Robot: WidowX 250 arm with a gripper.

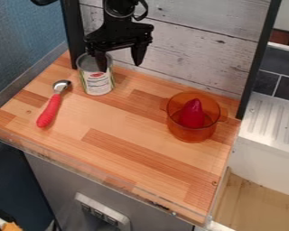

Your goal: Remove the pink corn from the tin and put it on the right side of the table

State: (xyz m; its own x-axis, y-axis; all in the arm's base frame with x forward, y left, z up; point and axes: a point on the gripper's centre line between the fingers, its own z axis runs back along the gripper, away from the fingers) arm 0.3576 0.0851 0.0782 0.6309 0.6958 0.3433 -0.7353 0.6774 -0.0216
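Observation:
Above the back left of the table, the black gripper (119, 66) hangs with its fingers spread apart. Its left finger overlaps the rim of the open tin can (97, 85); I cannot tell whether the tip is inside or in front. The can stands upright near the back edge, its inside partly hidden. A pinkish-red pointed piece, perhaps the pink corn (192, 113), stands tip up in a see-through orange pot (193, 134) on the right side of the table.
A spoon with a red handle (49, 111) lies on the left of the wooden table (128, 135). Dark posts flank a whitewashed plank wall (195, 49) behind. A low clear rim runs along the left and front edges. A white sink unit (273, 119) is at the right.

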